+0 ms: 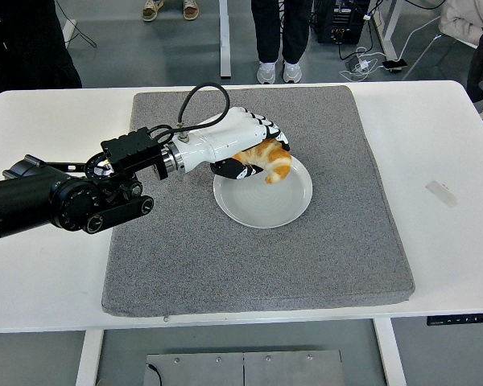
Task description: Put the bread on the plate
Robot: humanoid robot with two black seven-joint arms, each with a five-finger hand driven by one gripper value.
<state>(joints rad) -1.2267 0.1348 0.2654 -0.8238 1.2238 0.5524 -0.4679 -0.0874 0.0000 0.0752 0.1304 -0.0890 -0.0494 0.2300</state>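
Note:
My left hand (253, 153) is white with black fingertips and is shut on the bread (272, 159), an orange-brown croissant. It holds the bread just above the far middle part of the pale round plate (286, 207). The plate lies in the middle of the grey mat (249, 265). My hand covers the plate's upper left rim and most of the bread's top. Whether the bread touches the plate cannot be told. My right arm is out of view.
The grey mat covers the middle of the white table (40, 265). A small strip of tape (440, 193) lies on the table at the right. A person's legs and shoes (278, 72) stand beyond the far edge, with cables on the floor.

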